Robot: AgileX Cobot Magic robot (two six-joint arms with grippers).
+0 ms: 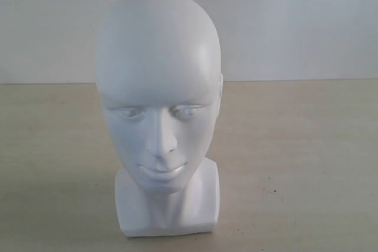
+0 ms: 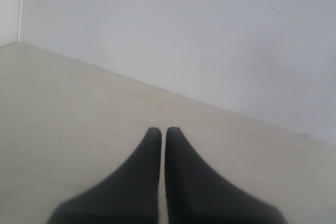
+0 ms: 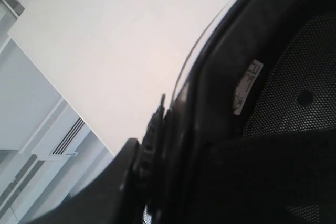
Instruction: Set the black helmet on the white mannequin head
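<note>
The white mannequin head (image 1: 158, 110) stands upright on its squarish base, bare, facing the exterior camera at the table's middle. Neither gripper nor the black helmet shows in that view. In the right wrist view the black helmet (image 3: 210, 72) fills most of the picture, showing its rim, mesh lining and a white label inside. My right gripper (image 3: 173, 153) is shut on the helmet's rim, one finger outside the shell and one inside against the padding. My left gripper (image 2: 163, 132) is shut with nothing in it, above bare tabletop.
The beige tabletop (image 1: 307, 157) runs back to a white wall (image 1: 295, 22). The left wrist view shows the wall (image 2: 184, 35) meeting the table near a corner. Behind the helmet the right wrist view shows a white ceiling (image 3: 115, 40) with a vent (image 3: 65, 137).
</note>
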